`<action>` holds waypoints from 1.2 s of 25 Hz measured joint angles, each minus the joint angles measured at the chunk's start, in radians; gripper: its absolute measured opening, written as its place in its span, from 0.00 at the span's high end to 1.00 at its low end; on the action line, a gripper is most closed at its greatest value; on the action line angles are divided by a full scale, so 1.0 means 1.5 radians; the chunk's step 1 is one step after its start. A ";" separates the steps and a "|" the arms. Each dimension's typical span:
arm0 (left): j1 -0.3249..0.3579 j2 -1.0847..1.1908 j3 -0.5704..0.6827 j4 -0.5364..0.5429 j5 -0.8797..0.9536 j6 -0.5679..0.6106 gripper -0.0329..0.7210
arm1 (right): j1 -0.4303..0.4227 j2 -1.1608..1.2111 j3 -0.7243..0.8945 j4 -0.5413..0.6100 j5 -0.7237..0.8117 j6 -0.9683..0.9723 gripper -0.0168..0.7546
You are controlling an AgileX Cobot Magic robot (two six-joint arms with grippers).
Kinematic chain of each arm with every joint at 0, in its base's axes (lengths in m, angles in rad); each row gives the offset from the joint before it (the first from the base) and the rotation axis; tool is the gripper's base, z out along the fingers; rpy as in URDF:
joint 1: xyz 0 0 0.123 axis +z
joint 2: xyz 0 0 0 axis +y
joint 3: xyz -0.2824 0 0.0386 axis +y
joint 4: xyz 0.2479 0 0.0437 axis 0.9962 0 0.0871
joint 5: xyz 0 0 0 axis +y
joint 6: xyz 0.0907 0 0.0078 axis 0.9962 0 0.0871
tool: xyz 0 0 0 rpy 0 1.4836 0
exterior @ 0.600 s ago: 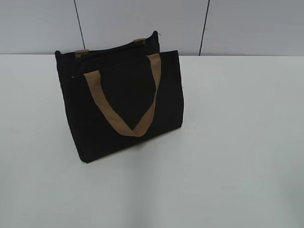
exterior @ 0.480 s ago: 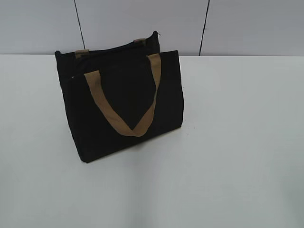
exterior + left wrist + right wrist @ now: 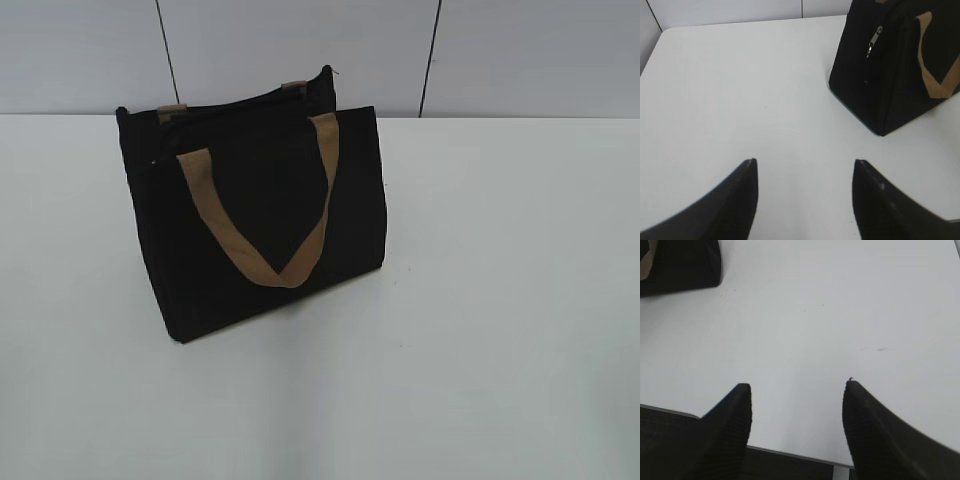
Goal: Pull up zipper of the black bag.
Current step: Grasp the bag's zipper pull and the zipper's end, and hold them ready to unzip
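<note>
The black bag [image 3: 260,220] stands upright left of middle on the white table, with a tan handle [image 3: 262,250] hanging down its front. In the left wrist view the bag [image 3: 890,75] is at the upper right, and a silvery zipper pull [image 3: 874,41] hangs on its end face. My left gripper [image 3: 804,162] is open and empty, well short of the bag. My right gripper [image 3: 797,385] is open and empty over the table's near edge; a corner of the bag [image 3: 682,265] shows at the upper left. Neither gripper shows in the exterior view.
The white table [image 3: 500,300] stretches to the right and in front of the bag. A grey panelled wall [image 3: 300,50] stands behind it. The table's front edge [image 3: 790,452] shows in the right wrist view.
</note>
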 joint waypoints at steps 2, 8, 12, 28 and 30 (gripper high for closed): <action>0.000 0.000 0.000 0.000 0.000 0.000 0.36 | 0.000 0.000 0.000 0.000 0.000 0.000 0.41; 0.000 0.000 0.000 0.000 0.000 0.000 0.36 | 0.000 0.000 0.000 0.000 0.000 0.000 0.41; 0.000 0.000 0.000 0.000 0.000 0.000 0.36 | 0.000 0.000 0.000 0.000 0.000 0.000 0.41; 0.000 0.036 -0.005 -0.009 0.009 -0.001 0.36 | 0.000 0.000 0.000 0.000 0.000 0.000 0.41; 0.000 0.080 -0.018 -0.023 0.016 -0.001 0.36 | 0.000 0.008 -0.001 0.000 0.000 0.000 0.41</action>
